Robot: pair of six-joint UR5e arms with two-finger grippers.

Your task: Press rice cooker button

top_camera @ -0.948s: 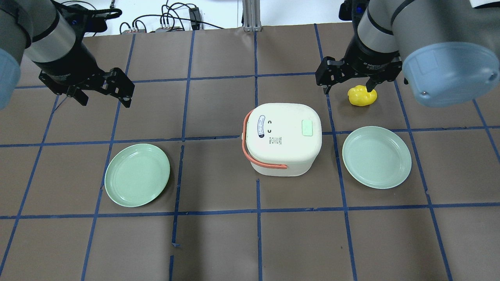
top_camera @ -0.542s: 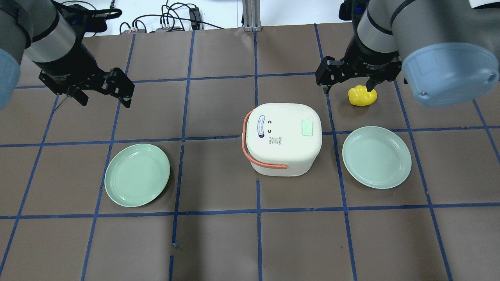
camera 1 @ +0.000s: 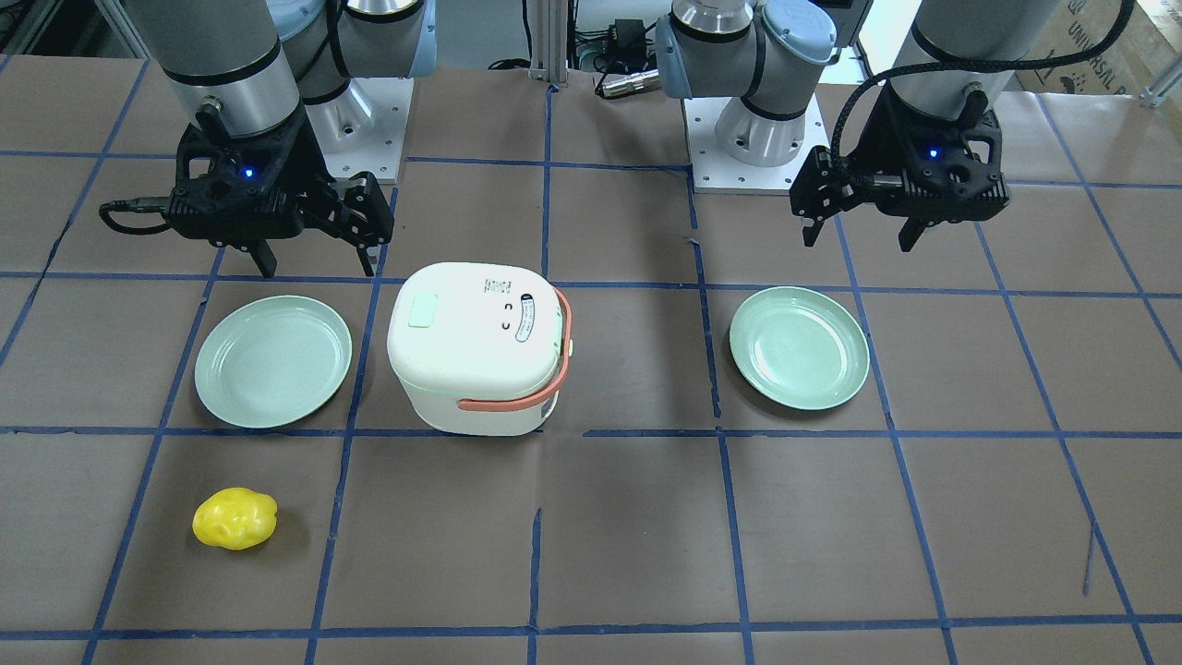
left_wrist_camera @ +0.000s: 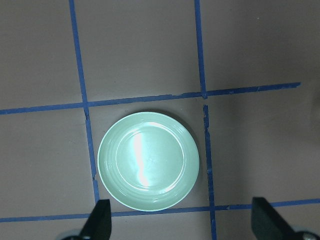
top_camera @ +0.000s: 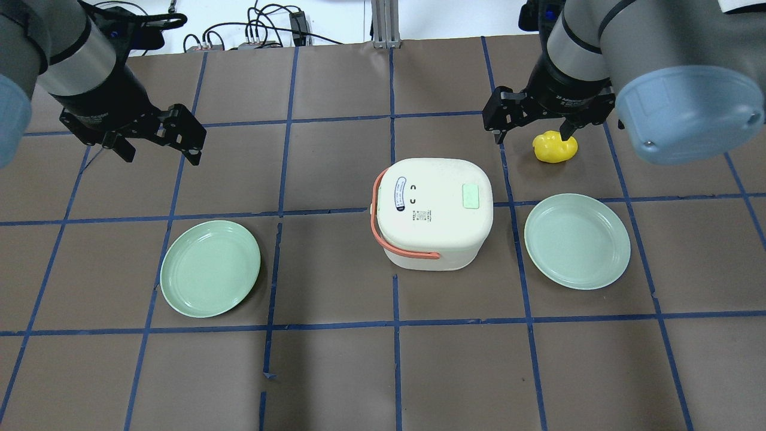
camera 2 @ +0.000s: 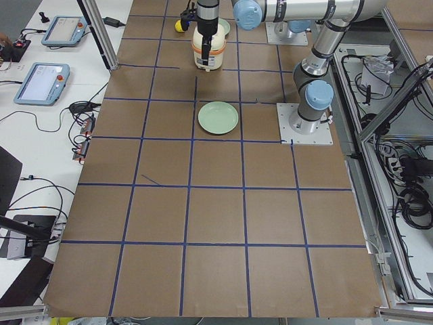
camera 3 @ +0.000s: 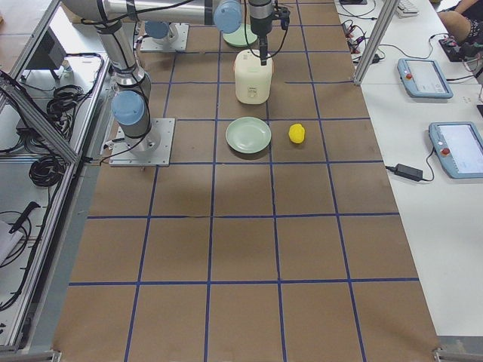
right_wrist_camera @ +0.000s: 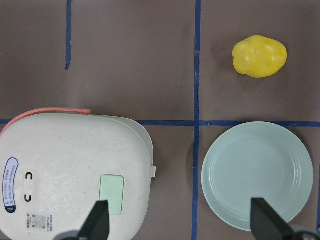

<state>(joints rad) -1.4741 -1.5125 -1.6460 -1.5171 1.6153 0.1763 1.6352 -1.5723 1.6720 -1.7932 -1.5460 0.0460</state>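
The white rice cooker stands closed at the table's middle, its coral handle folded to one side. A pale green button sits on its lid and also shows in the right wrist view. My right gripper is open and empty, hovering high above the gap between the cooker and the right plate. My left gripper is open and empty, far to the cooker's left, high above a green plate.
Two empty mint-green plates lie on the brown taped table, one left and one right of the cooker. Cables lie beyond the table's far edge.
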